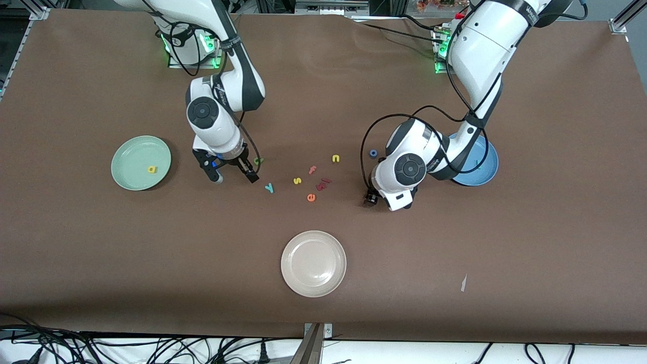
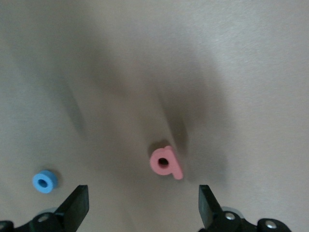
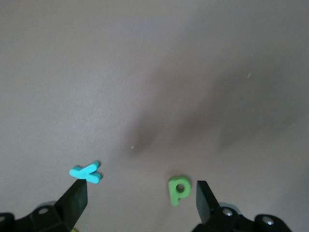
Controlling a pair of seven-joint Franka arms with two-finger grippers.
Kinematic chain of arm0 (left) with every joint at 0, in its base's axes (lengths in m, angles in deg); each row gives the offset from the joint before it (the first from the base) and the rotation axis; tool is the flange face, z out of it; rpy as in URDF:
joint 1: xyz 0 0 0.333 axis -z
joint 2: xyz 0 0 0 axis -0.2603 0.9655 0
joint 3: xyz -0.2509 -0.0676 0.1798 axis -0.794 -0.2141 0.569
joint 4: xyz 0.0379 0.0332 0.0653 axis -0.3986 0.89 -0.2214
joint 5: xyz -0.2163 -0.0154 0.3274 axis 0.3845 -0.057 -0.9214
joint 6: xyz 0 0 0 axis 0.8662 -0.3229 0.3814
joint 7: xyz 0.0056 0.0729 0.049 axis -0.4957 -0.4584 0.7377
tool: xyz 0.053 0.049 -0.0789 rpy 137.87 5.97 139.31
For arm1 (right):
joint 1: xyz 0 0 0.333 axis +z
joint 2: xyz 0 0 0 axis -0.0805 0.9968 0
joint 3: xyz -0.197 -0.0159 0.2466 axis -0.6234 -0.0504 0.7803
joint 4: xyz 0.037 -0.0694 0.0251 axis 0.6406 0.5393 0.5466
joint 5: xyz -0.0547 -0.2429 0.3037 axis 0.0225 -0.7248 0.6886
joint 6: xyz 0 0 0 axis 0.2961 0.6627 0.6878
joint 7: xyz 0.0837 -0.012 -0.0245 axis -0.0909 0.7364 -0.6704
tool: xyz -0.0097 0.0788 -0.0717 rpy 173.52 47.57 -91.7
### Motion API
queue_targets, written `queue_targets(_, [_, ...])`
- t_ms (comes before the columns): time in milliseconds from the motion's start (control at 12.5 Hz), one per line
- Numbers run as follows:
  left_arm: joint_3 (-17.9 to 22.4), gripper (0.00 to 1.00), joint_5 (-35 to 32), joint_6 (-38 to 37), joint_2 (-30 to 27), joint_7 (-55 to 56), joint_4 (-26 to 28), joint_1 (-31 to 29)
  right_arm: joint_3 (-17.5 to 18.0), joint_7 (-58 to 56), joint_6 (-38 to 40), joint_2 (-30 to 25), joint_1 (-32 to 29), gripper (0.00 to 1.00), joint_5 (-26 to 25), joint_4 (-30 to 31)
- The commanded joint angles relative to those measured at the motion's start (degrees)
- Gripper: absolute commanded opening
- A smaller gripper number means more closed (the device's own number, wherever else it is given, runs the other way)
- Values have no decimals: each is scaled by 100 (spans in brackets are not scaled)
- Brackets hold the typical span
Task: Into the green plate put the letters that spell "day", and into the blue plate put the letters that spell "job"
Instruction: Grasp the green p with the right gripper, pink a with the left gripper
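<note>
Counting three plates (image 1: 313, 263), one yellow letter (image 1: 152, 169) in green plate (image 1: 129, 172)

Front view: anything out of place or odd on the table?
One thing: a small white scrap lies on the brown table toward the left arm's end, nearer the camera than the letters; it looks like stray litter. Otherwise nothing is spilled or damaged. The yellow letter sits inside the green plate.

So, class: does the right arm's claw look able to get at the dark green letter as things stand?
Probably yes: the right claw hangs open over the table beside the dark green letter, and nothing lies between them.
</note>
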Motion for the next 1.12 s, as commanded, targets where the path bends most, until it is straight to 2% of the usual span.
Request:
queue_targets(0, [46,100,-150,314,79,138,-6,47,132,163,-165,103,68,100,436,-19])
queue_targets(159, [46,83,-150,377,105,216,-6,38,151,181,-287,50,68,100,437,209])
queue_targets(239, [38,78,-150,412,105,304,-6,21,212,173,-532,42,68,100,437,384])
queue_targets(399, [46,78,-150,543,123,384,11,29,335,68,-981,-11,68,100,428,753])
queue_targets(797, [90,75,-150,553,149,384,108,-15,485,85,-1070,-64,68,100,437,922])
queue_targets(877, [90,71,-150,561,158,384,117,-6,520,85,-1071,-64,68,100,437,939])
queue_targets(1036, [90,52,-150,709,167,384,160,-6,520,67,-1079,-29,68,99,437,948])
